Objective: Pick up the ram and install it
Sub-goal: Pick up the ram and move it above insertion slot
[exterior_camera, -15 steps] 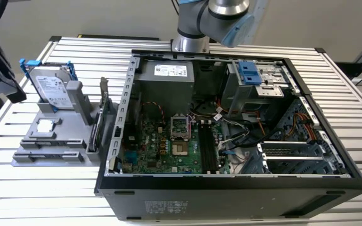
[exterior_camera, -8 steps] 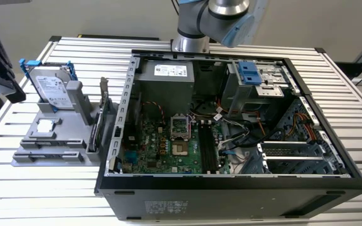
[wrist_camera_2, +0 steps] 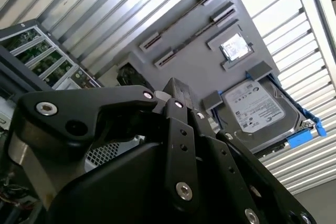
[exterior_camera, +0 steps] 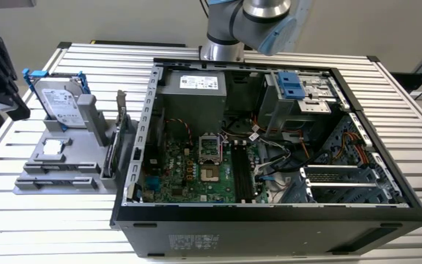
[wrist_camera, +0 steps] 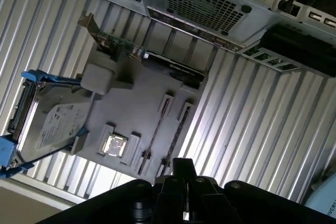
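Where the slatted metal desk (exterior_camera: 35, 220) appears in the exterior view, the following are recorded.

- Computer case (exterior_camera: 270, 231): laid on its side at the centre of the desk and left open. The green motherboard (exterior_camera: 189, 176) faces up, and dark memory slots (exterior_camera: 242, 176) run from near to far across it.
- Grey fixture tray (exterior_camera: 31, 184): set on the desk just beside the case, on the exterior view's left.
- Silver hard drive (exterior_camera: 59, 102) in a blue frame: propped at the far end of the tray.
- Card with a metal bracket (exterior_camera: 119, 118): stood on edge along the side of the tray nearest the case.
- Small square chip (exterior_camera: 53, 146): laid flat in a recess at the middle of the tray.
- The ram (wrist_camera: 173, 140): taken to be the thin dark strip stood on edge between slotted holders at the near end of the tray. Its chips and sticker cannot be made out.
- Gripper (wrist_camera: 184, 167): seen in both wrist views, held in the air clear of the tray. It is nearest the end with the holders and touches nothing.
- Fingers (wrist_camera: 178, 170): pressed together, with nothing seen between them.
- Arm base (exterior_camera: 222, 49): mounted on the far side of the desk, behind the case.
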